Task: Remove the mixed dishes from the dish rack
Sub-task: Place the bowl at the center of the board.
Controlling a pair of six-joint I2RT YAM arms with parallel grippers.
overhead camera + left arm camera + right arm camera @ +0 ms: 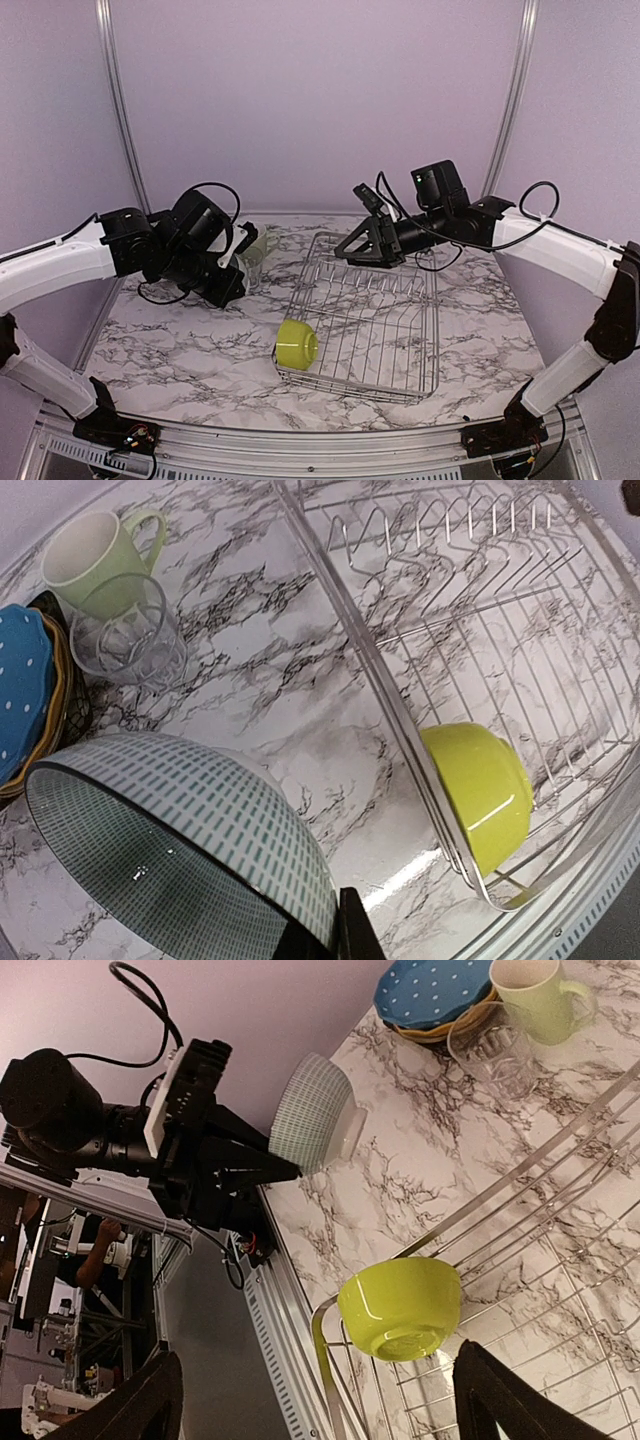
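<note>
— Marbled bench (180,340) under lilac walls: how much of the unloading is being judged as done?

— Most of it, by the look. Only one dish is being shown inside the dish rack (390,320): the lime-green bowl (297,344), tipped on its side against the rim at the rack's 8 o'clock corner. Every other row of tines is being shown bare.

— And the white ribbed bowl (180,830)?

— It is being carried outside the rack, off at the rack's 9 o'clock and above the bench. Its rim is being pinched by the left fingers (352,935), which are clenched on it. It is not yet being set down.

— The right fingers (505,1400)?

— They are being held spread wide with nothing between them, over the rack's 12 o'clock edge.

— What is being counted on the bench?

— All of it is being grouped at the bench's 10 o'clock. One pale green mug (95,555) is being counted, with one clear glass (130,630) just beside it. One stack of plates is lying next to those. The blue dotted plate (22,690) is being seen on top, an orange plate (455,1026) under it, and a black plate (78,712) edge at the bottom. Three plates are being counted for certain; whether a fourth is lying among them cannot be told.

— Totals?

— Two bowls, one mug, one glass, at least three plates and one rack.

— What is being left?

— As a judgement, the ribbed bowl is waiting to be put down, and the lime-green bowl is waiting to be lifted out.
</note>
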